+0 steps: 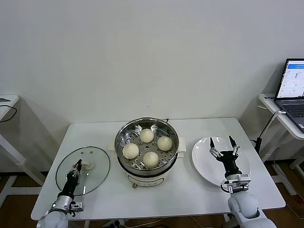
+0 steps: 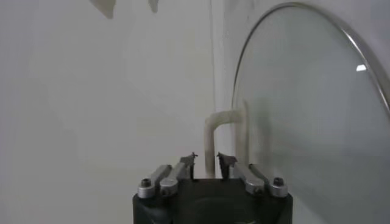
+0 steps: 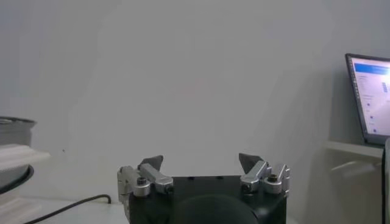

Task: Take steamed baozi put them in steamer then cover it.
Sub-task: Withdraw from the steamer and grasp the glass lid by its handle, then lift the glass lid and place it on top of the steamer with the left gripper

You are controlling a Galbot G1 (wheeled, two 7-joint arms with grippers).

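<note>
The steamer [image 1: 121,138] stands at the table's middle with four steamed baozi on its perforated tray: [image 1: 147,135], [image 1: 165,143], [image 1: 130,151], [image 1: 151,159]. The cover [image 1: 71,179] lies flat on the table to the steamer's left. My left gripper [image 1: 77,166] is at the cover's white handle [image 1: 89,166]. In the left wrist view my left gripper [image 2: 208,159] has its jaws drawn close around one leg of the handle [image 2: 211,131], with the glass of the cover [image 2: 304,122] beside it. My right gripper [image 1: 222,140] is open and empty above the white plate; it also shows in the right wrist view [image 3: 201,161].
An empty white plate [image 1: 203,161] lies right of the steamer. A laptop [image 1: 294,85] sits on a side table at the far right, with a cable hanging from it. The steamer's side [image 3: 12,131] shows in the right wrist view. A second table edge is at the far left.
</note>
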